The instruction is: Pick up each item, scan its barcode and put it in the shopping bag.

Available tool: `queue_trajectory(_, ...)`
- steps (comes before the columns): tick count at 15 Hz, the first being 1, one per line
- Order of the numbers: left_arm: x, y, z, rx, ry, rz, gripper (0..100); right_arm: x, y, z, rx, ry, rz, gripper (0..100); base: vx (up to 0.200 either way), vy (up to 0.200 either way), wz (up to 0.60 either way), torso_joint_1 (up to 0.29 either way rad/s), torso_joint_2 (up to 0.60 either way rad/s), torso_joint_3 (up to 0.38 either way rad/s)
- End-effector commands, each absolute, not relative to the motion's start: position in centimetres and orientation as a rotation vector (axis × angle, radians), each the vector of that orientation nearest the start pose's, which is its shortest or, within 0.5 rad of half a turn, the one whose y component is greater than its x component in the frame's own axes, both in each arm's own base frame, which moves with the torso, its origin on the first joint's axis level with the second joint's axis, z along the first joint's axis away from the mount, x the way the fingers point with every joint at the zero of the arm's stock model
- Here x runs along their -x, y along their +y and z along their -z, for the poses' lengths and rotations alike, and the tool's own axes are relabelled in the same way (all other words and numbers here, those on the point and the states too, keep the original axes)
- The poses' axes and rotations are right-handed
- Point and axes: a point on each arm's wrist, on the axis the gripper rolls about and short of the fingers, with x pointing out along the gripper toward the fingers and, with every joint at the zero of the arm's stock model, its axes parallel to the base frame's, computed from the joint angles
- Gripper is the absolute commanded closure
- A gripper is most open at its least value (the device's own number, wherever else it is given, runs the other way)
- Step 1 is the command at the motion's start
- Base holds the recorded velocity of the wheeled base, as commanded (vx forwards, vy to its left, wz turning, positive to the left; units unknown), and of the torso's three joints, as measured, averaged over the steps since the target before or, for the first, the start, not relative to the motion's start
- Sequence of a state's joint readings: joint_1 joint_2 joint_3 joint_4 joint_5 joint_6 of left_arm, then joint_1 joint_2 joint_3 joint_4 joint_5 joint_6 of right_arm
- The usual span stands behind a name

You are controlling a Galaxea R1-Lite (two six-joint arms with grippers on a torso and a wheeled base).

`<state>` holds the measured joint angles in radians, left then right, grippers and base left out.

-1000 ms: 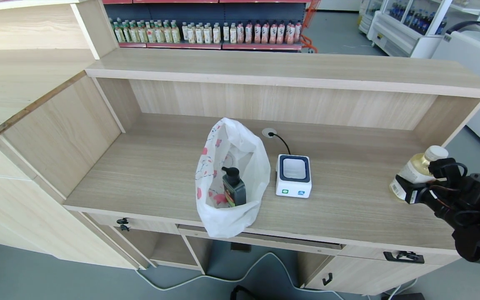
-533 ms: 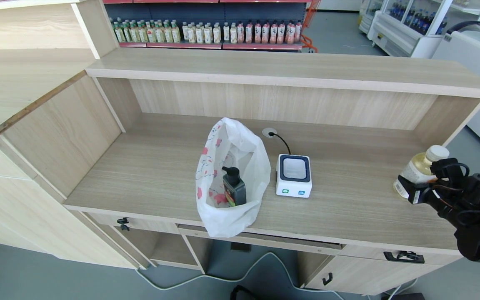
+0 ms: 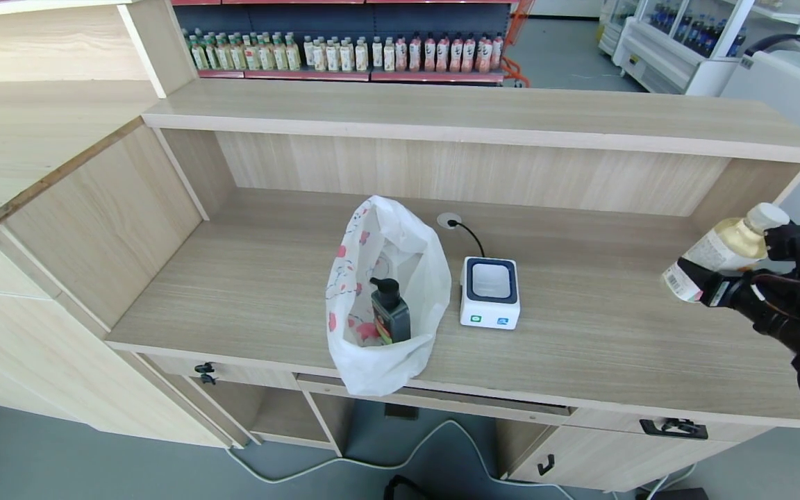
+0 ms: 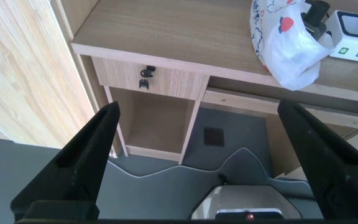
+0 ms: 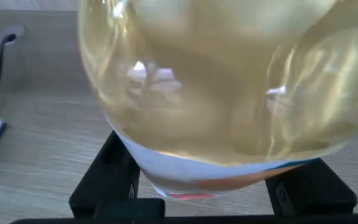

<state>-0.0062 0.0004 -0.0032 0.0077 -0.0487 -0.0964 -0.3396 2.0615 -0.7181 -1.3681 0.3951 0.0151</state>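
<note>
Compared with one second earlier, the right pincer (image 3: 744,267) had risen and moved a little toward the right end of the bench (image 3: 580,340). The bottle (image 3: 723,251) in its grip had hung close over the bench surface before. Now it was clearly higher, in front of the side wall of the bench. It was also more tilted, with the white cap up and away from the robot and the base pointing down toward the scanner side. The shopping bag (image 3: 372,347), the scanner (image 3: 489,292) and the dark pump bottle (image 3: 389,312) lay exactly as before.

The right pincer was closed on the bottle, one finger at each side of its body. In the right wrist view the bottle (image 5: 229,81) showed yellow liquid, with both fingers (image 5: 104,180) pressed against its lower part.

The left pincer (image 4: 194,162) was spread wide and held nothing. It was held back from the bench, facing the drawer (image 4: 148,78) at the left corner.

The shopping bag stood open at the front edge of the bench, white with red flowers, and the pump bottle stood upright inside it. The scanner sat just beside the bag, on its right.

The bottle carried a white label (image 3: 685,278), but its print was too small to read. The scanner had a green and a blue square on its front, also not readable.
</note>
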Motion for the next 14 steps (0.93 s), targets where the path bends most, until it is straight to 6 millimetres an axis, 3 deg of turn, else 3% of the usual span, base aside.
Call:
queue_trajectory(1,2.3,-0.1,-7.6,0.097,0.007,0.055,0,-24.3,-6.8,-24.5,-0.327,-0.040,-0.345,100,0.000,0.000,0.00,0.000,0.00,0.000)
queue_trajectory(3,2.3,-0.1,-7.6,0.097,0.007,0.055,0,-19.2,-4.4,-28.2,-0.496,0.049,-0.586,100,0.000,0.000,0.00,0.000,0.00,0.000)
queue_trajectory(6,2.3,-0.1,-7.6,0.097,0.007,0.055,0,-14.0,0.0,-30.4,-0.646,0.166,-0.928,100,0.000,0.000,0.00,0.000,0.00,0.000)
queue_trajectory(9,2.3,-0.1,-7.6,0.097,0.007,0.055,0,-12.5,3.0,-30.0,-0.664,0.258,-1.147,100,0.000,0.000,0.00,0.000,0.00,0.000)
queue_trajectory(14,2.3,-0.1,-7.6,0.097,0.007,0.055,0,-11.8,4.3,-28.4,-0.609,0.289,-1.241,100,0.000,0.000,0.00,0.000,0.00,0.000)
